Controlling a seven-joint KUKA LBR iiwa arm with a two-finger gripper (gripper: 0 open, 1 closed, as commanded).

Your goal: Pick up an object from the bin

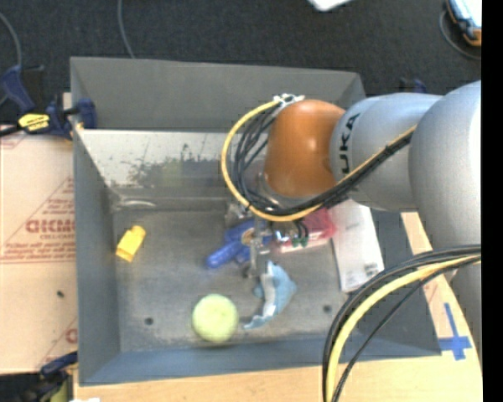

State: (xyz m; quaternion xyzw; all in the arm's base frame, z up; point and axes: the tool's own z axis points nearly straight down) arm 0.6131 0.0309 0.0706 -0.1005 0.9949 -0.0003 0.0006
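My gripper [256,254] hangs below the arm's orange cover, low over the middle of the bin floor. A dark blue plastic piece [225,254] lies right at its left side, touching or nearly touching it. Just below the gripper lies a light blue curved piece [277,295]. A yellow-green ball [214,318] rests near the front wall, down and left of the gripper. A red and pink item [318,227] sits partly hidden under the arm, to the gripper's right.
A small yellow block [130,243] lies alone at the left of the floor. A white printed card [356,245] leans along the right wall. The arm and its looped cables cover the bin's back right.
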